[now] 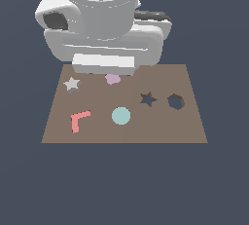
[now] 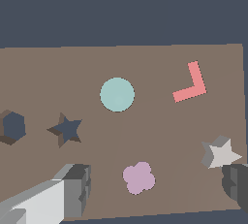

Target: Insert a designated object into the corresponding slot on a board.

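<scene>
I am at the approach step, with nothing picked up yet: my end effector hangs above the far edge of the board, its two fingers spread wide and empty, one dark pad on the side of the cutouts and the other just beside the star piece. In the wrist view the lilac blob lies on the board between my fingers, so I am centred over the wrong piece and must not close here. The star piece, pale grey and lying flat, sits in the exterior view at about ten o'clock from the board's middle, near the far corner on that view's left. Its star-shaped slot is well apart from it, at roughly three o'clock from the board's middle, with the hexagonal cutout just beyond at three o'clock again. The teal disc and the red L-shaped piece lie on the near half, clear of the star. My next move, as I judge it, calls for a sideways shift until the star sits midway between my fingers, then a straight descent and a close across its points. The piece is thin, so I expect to need to go low, almost to the board
</scene>
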Controlling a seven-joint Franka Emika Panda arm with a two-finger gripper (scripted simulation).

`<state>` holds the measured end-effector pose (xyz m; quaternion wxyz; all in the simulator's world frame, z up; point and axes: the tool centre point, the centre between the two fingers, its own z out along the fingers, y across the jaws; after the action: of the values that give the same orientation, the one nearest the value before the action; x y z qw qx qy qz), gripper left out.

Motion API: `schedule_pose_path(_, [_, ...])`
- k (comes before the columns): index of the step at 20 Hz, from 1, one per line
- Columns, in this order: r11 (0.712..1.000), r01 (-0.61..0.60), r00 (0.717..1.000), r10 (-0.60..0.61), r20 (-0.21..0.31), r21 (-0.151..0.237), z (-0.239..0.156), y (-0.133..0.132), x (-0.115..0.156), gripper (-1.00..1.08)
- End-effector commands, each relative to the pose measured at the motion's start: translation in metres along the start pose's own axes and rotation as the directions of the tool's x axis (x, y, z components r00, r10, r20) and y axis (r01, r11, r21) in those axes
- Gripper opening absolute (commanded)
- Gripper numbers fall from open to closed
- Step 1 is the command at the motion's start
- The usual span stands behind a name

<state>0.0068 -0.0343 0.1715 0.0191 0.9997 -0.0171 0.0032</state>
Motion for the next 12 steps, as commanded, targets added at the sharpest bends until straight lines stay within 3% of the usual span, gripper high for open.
schedule_pose_path(1, [1.0,0.0,1.0,0.0,0.0,0.0,0.0,0.0,0.0,1.0])
schedule_pose_path(12, [0.998,0.07,0.998,-0.07,-0.001,0.002,0.0069,0.0056,-0.0076,1.0])
